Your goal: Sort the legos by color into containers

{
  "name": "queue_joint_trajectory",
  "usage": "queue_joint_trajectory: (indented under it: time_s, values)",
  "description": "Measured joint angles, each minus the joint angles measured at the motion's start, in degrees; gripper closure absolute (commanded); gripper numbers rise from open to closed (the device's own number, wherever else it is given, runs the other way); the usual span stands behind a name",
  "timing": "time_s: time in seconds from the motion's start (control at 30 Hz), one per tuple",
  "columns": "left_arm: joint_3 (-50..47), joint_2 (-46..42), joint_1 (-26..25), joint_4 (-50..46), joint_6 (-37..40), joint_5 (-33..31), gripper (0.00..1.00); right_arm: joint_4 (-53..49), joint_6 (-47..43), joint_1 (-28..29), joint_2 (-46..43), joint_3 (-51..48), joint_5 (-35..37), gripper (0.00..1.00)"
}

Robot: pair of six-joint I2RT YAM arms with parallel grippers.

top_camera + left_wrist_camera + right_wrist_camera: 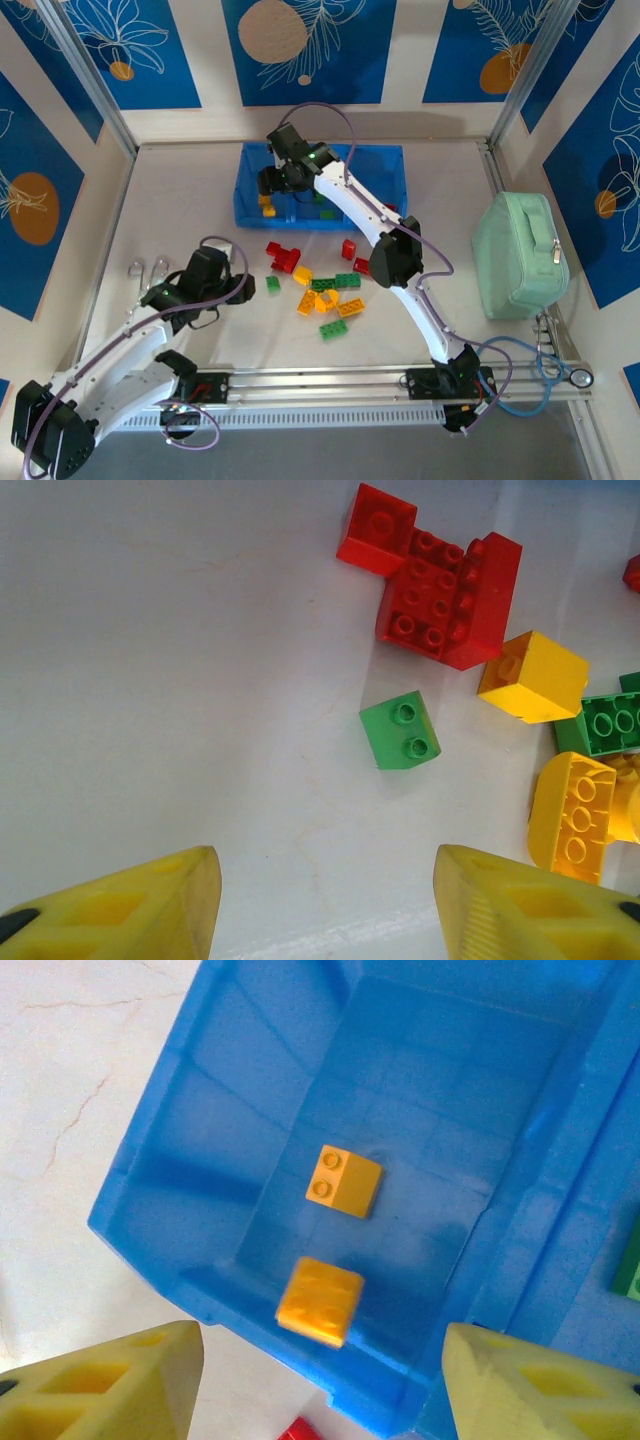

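The blue bin (242, 205) stands at the back of the table, and its left compartment (160, 1190) holds one yellow brick (344, 1180). A second yellow brick (320, 1301) shows blurred just below my right gripper (322, 1385), which hangs open over that compartment (272, 185). A green brick (630, 1265) lies in the neighbouring compartment. Loose red, green and yellow legos (325, 290) lie mid-table. My left gripper (325, 900) is open over bare table, short of a small green brick (401, 730), with red bricks (445, 595) and a yellow brick (533, 676) beyond.
A mint-green zippered pouch (520, 255) sits at the right side of the table. Metal clips (148, 268) lie at the left, beside my left arm. A metal rail (330, 380) runs along the near edge.
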Motion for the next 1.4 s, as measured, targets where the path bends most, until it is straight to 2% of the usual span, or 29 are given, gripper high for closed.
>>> queue_joint_trajectory:
  time_s: [0.17,0.27,0.4,0.63,0.8,1.07,1.23,1.4]
  values:
    - [0.4,1.0,0.0,-0.3,0.2,0.1,0.39,0.0,0.0,0.2,-0.4,1.3,0.3,0.36]
    - [1.6,3.7,0.0,-0.6,0.3,0.5,0.38,0.1,0.0,0.4,-2.5,-1.2,0.8,0.36]
    - [2.9,7.3,-0.4,-0.3,0.5,1.6,0.36,1.3,-0.2,1.3,-11.8,-12.1,2.2,0.36]
    - [6.3,13.4,-3.4,1.0,0.9,2.6,0.34,11.6,0.2,1.8,-37.7,-42.0,4.3,0.34]
    - [9.4,20.1,-4.8,1.7,2.0,2.6,0.34,17.8,2.2,-0.4,-50.7,-60.3,5.8,0.34]
    - [10.4,28.7,-4.8,4.5,2.0,2.6,0.35,21.8,6.7,-3.6,-60.0,-80.7,6.6,0.35]
    - [11.9,33.6,-4.8,5.4,1.9,2.6,0.37,23.5,8.7,-5.0,-64.6,-86.5,6.6,0.35]
    - [13.2,37.2,-4.9,7.0,1.1,2.6,0.45,25.2,9.9,-6.3,-68.1,-90.7,6.6,0.35]
